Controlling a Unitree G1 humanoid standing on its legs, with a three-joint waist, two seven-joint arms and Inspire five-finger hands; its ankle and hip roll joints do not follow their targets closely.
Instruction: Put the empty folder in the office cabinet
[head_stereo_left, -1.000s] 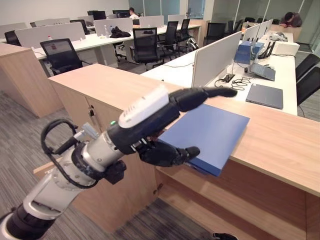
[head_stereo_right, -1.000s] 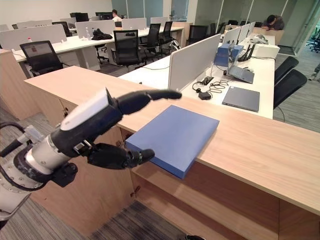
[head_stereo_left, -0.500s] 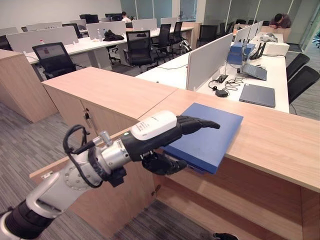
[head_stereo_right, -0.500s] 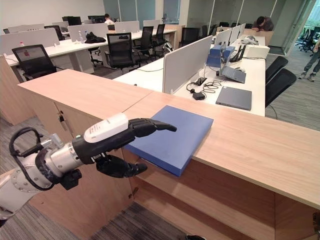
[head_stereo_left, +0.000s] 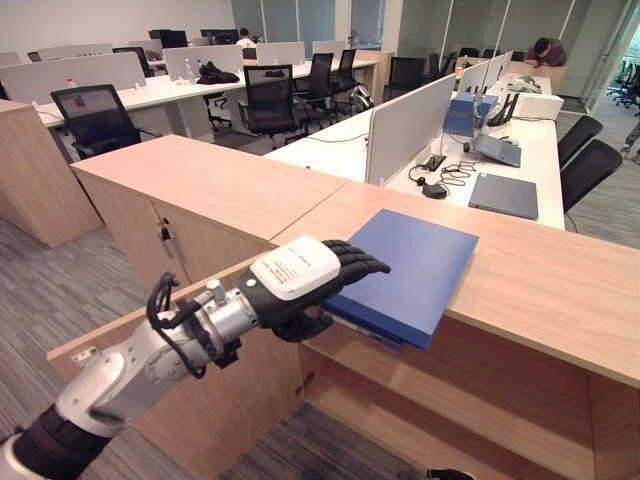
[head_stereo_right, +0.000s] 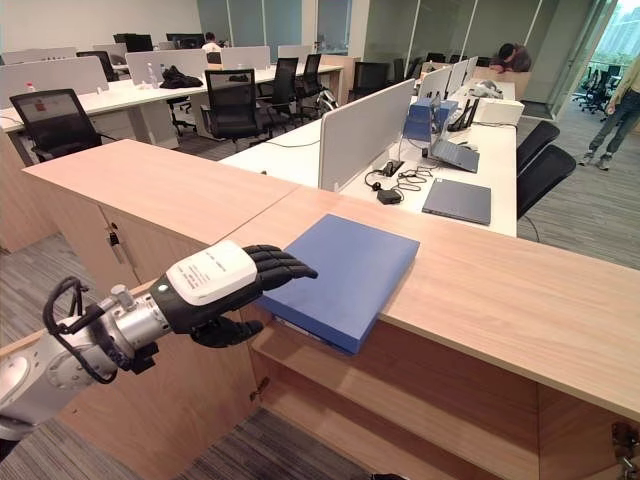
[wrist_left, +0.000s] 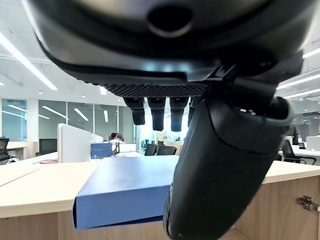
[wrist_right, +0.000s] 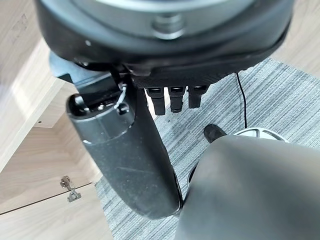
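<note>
The blue folder (head_stereo_left: 410, 265) lies flat on the wooden cabinet top (head_stereo_left: 540, 290), its near edge jutting out past the front. My left hand (head_stereo_left: 300, 275) is at the folder's near left corner. Its fingers (head_stereo_left: 358, 265) reach over the top face and its thumb (head_stereo_left: 300, 326) sits below the overhanging edge. In the left wrist view the fingers (wrist_left: 157, 112) stay fairly straight, with a gap above the folder (wrist_left: 125, 185), so the hand is open. My right hand (wrist_right: 125, 150) hangs relaxed and open over the grey carpet, holding nothing.
Below the folder the cabinet's open shelf space (head_stereo_left: 400, 400) shows. An open cabinet door's top edge (head_stereo_left: 100, 340) runs under my left arm. Behind are desks with a white partition (head_stereo_left: 410, 125), laptops (head_stereo_left: 503, 195) and office chairs (head_stereo_left: 95, 115). A person (head_stereo_right: 625, 100) stands far right.
The camera has shifted. My left hand has dropped and gone forward to the folder's corner. Its fingers are still open over the top, with the thumb under the edge.
</note>
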